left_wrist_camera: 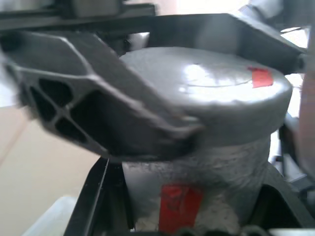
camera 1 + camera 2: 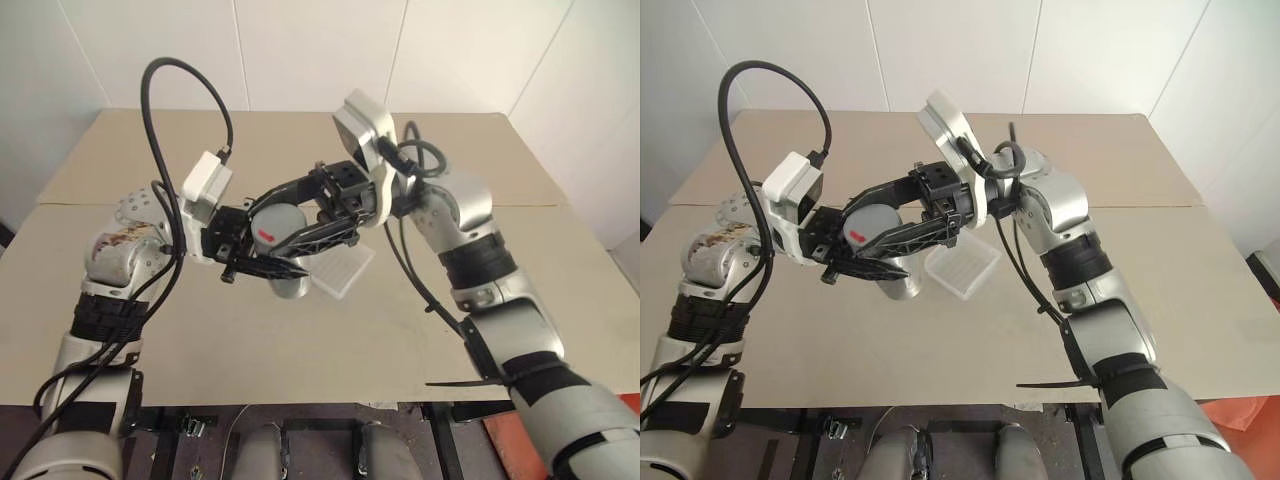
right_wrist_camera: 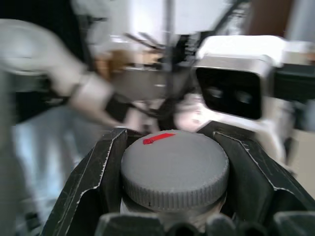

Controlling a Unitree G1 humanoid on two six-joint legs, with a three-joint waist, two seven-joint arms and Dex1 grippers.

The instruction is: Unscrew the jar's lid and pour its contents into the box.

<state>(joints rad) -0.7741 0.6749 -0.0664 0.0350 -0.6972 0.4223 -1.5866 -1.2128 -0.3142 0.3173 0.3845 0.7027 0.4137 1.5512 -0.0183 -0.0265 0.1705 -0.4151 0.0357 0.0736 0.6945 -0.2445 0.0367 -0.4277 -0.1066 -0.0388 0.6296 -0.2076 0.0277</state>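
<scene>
The jar (image 2: 288,282) shows just its lower end below the left hand (image 2: 262,262); its contents cannot be made out. The right hand (image 2: 890,228) hides the lid (image 2: 872,222) rim. Part of the box (image 2: 966,268) lies behind it.

- The lid (image 3: 174,169) is seen as grey, with a red mark near its rim.
- The jar (image 1: 197,196) is shown silvery, with a red patch on its side.
- The box (image 2: 963,266) is seen as clear and whitish, its base ribbed.
- The desk (image 2: 300,340) is coloured plain beige.
- The fingers (image 3: 106,167) are seen as black.
</scene>
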